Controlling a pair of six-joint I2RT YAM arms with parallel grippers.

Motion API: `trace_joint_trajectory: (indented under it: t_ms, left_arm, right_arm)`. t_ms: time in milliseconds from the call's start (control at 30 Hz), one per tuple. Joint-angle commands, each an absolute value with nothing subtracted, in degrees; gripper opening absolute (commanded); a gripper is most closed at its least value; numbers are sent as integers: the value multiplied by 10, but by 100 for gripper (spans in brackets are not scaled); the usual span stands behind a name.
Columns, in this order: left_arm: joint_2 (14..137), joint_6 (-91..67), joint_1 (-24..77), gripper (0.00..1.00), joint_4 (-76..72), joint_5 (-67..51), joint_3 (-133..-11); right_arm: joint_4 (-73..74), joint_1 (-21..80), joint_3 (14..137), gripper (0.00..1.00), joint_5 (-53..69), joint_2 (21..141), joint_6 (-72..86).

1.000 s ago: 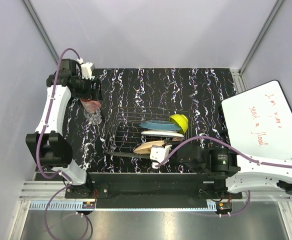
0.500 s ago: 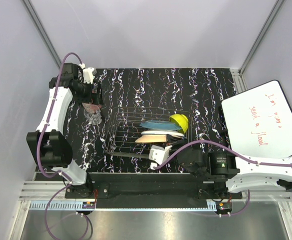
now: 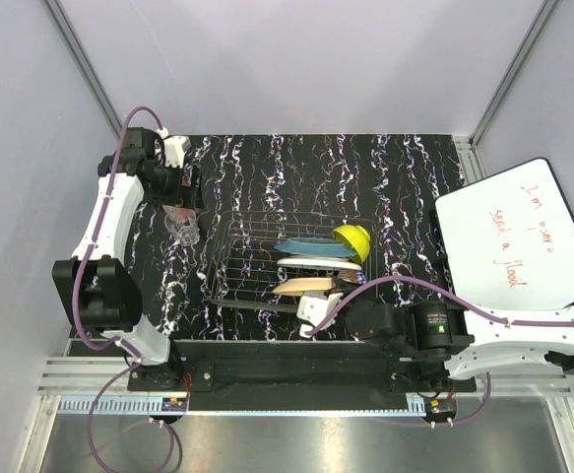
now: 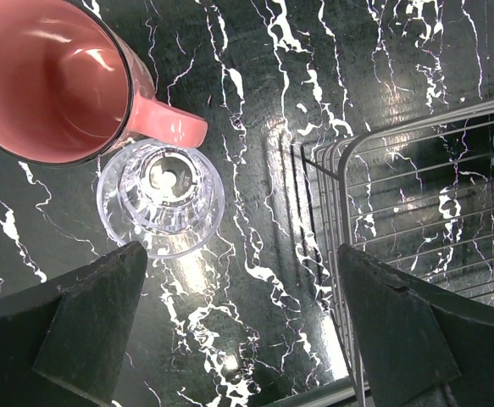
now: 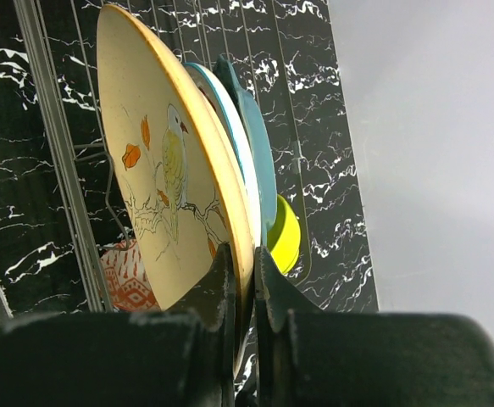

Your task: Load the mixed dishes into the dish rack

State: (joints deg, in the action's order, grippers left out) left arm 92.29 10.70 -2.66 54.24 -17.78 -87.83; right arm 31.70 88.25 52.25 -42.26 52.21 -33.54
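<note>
On the black marbled table (image 3: 267, 163), the right gripper (image 5: 245, 264) pinches the tan floral plate (image 5: 162, 170) on edge at six o'clock in the dish rack (image 3: 237, 271). At ten o'clock, the left gripper (image 4: 242, 288) hangs wide open and empty over the small clear glass (image 4: 162, 197) and pink mug (image 4: 47, 76).

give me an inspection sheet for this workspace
surface: black white-veined marble-look tabletop, no spills seen
job's things: dark wire dish rack holds tan floral plate, white plate and teal plate on edge, plus yellow-green bowl; red patterned bowl partly hidden behind the tan plate; pink mug and small clear glass side by side outside, left of the rack
clutter: nothing seen
grippers: left pincer open above the tabletop by the glass; right pincer shut on the tan plate's rim
cables: purple cable along each arm, not snagged
surroundings: whiteboard with red writing at right; pale walls
</note>
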Motion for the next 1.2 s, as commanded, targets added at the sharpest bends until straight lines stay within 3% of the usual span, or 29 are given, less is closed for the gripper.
trace_joint_trajectory:
  t_ms: [0,700,800,833,967,1167]
  left_arm:
    - [899,112,-25,99,518,-183,-873]
    - [901,112,-25,99,510,-191,-860]
    - [902,113,-25,99,510,-192,-861]
    - [902,113,-25,99,510,-192,-861]
    - [904,111,-25,99,510,-192,-866]
    - [904,110,-25,99,519,-191,-896]
  right_arm:
    - [284,889,534,0,-437,500,-305]
    - [280,888,443,0,-404,503,-243]
    - [280,888,446,20,-411,509,-236]
    - [281,888,446,35,-416,509,-236]
    - [287,888,456,59,-433,499,-246]
    - [282,888,531,78,-485,469,-275]
